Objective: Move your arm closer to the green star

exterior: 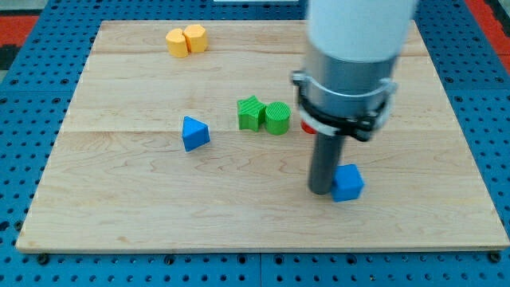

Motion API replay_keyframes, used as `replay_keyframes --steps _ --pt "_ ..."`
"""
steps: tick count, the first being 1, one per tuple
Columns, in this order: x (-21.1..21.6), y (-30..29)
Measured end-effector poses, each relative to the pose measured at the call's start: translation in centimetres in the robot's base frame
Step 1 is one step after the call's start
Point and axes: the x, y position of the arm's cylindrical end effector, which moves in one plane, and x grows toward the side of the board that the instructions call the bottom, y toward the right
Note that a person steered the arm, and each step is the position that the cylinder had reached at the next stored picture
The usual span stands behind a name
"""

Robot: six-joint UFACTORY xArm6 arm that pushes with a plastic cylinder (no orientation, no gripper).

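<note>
The green star (250, 112) lies near the middle of the wooden board (119, 199), touching a green round block (277, 118) on its right. My tip (321, 190) rests on the board to the lower right of the star, right beside a blue cube (347, 182), on the cube's left side. The arm's wide white and grey body (351, 64) fills the view's upper right and hides part of the board behind it.
A blue triangular block (194, 133) lies left of the green star. Two yellow-orange blocks (186, 40) sit together near the board's top edge at the left. A red block (307, 127) shows only as a sliver behind the arm.
</note>
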Motion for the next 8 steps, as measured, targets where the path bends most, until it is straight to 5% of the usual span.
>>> replay_keyframes --steps 1,3,5,6,8 --pt "-2.3 -0.9" --pt "0.9 4.4" --pt "-9.4 13.7" --pt "-18.2 10.5" --pt "-20.0 -3.0"
